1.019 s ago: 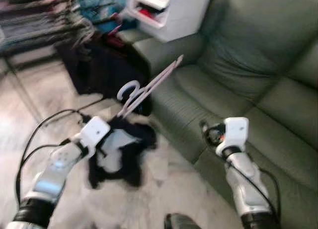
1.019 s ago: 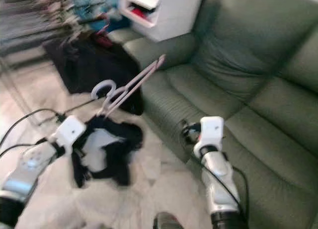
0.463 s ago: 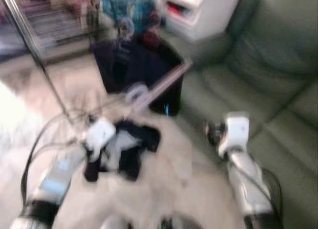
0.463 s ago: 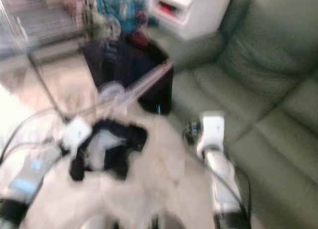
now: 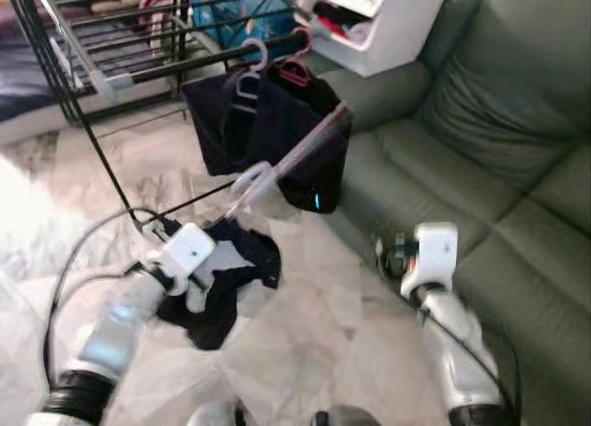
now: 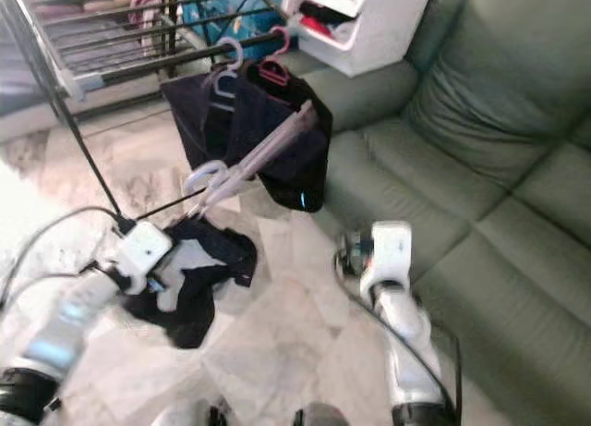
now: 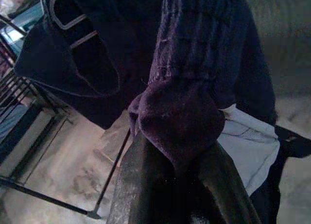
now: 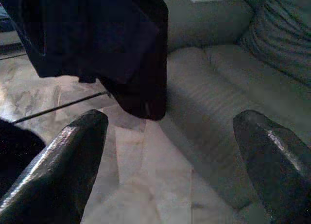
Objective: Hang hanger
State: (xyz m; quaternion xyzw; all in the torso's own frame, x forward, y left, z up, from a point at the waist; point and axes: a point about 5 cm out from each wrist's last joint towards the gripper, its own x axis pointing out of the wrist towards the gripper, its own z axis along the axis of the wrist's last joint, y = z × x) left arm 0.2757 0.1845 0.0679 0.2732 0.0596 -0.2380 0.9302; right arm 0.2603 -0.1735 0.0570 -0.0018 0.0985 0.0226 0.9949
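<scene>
Two silver arms reach forward. At 8 o'clock, the left gripper [image 5: 211, 260] pinches a dark garment [image 5: 220, 276] on a pale hanger [image 5: 277, 167] angling toward 1 o'clock, below the drying rack [image 5: 111, 61]. At 4 o'clock, the right gripper [image 5: 388, 255] hovers spread and empty beside the green sofa [image 5: 480, 149]. One white bin [image 5: 379, 19] holds something red.

Soft daylight, glare whitening the floor [image 5: 28, 213] at its left edge; eye views slightly blurred, wrist views dim.
</scene>
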